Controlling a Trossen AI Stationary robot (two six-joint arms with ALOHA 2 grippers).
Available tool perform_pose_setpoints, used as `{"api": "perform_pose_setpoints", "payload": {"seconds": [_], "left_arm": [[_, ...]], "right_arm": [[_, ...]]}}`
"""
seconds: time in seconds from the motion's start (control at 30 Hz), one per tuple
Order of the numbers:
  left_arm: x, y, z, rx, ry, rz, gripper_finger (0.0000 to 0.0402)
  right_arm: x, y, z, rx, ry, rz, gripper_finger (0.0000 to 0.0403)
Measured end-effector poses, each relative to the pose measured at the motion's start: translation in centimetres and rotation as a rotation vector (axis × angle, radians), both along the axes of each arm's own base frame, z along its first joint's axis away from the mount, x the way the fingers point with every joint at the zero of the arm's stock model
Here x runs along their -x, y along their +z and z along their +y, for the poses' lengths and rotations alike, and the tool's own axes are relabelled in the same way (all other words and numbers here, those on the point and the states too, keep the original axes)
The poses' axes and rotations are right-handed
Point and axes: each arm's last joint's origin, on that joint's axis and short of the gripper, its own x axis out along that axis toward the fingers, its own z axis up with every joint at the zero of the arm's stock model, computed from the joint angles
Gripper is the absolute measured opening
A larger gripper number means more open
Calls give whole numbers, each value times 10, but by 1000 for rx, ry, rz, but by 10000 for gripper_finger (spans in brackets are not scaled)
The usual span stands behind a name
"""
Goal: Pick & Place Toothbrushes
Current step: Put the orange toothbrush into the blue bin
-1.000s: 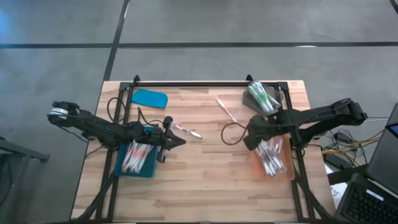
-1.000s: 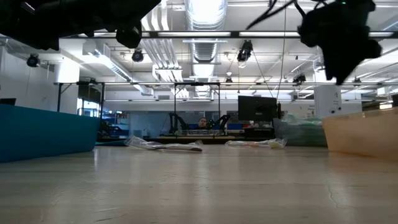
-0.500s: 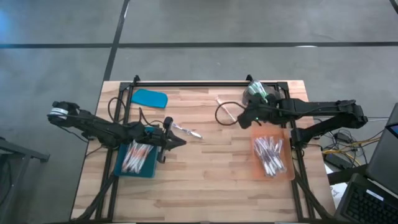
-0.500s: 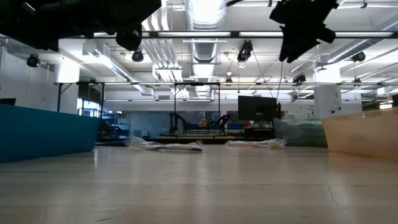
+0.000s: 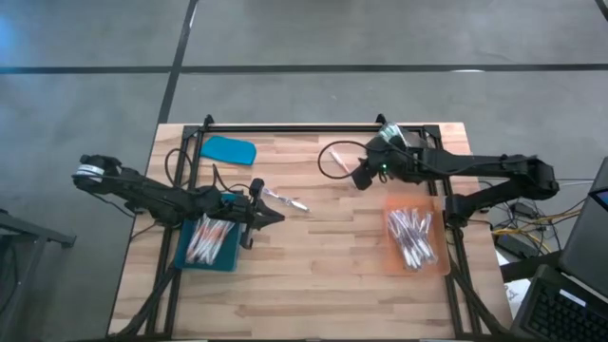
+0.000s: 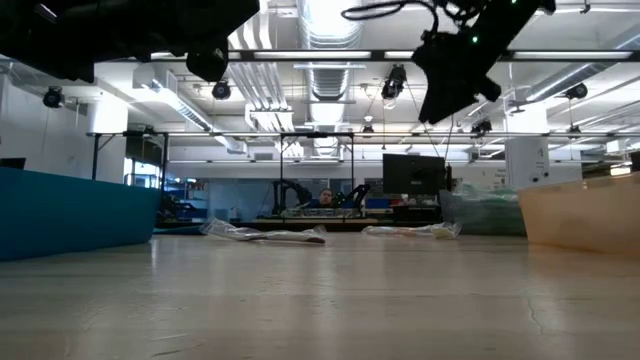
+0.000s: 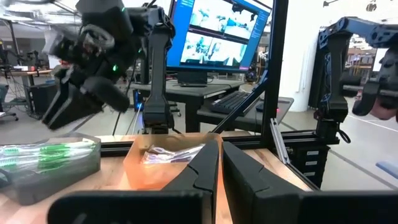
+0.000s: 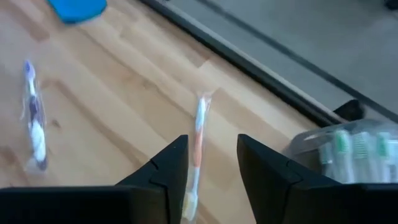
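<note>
Toothbrushes, thin pale sticks in clear wrappers, lie in several places on the wooden table. Going left to right: some white and orange-red ones fill the deep blue tray at the near left. Above that tray the left gripper hangs with its fingers clenched on nothing. It has not moved in the last second. Just to its right, one loose toothbrush with a dark blue part lies on the bare wood.

Farther right, one orange and white wrapped toothbrush lies near the far middle of the table. The right gripper has just swung from over the orange tray of toothbrushes at the near right, across to this loose one. In the right wrist view its two dark fingers stand apart, one on each side of the stick, holding nothing yet. They have closed a little on the way over.

This looks like the start of a new pick: the right arm has likely come back for the next brush. At the far right corner sits a clear box of green and white toothbrushes.
</note>
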Motion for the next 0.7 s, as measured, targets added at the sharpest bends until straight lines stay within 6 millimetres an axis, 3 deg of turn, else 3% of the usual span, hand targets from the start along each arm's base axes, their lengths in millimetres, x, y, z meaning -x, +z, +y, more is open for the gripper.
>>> {"api": "perform_pose_setpoints", "payload": {"seconds": [0.43,0.7], "left_arm": [[0,0,0,0,0,3,26],[0,0,0,1,0,3,26]], "right_arm": [[-26,-61,-35,-82,-58,219,195],[-34,-104,-54,-213,-45,355,213]]}}
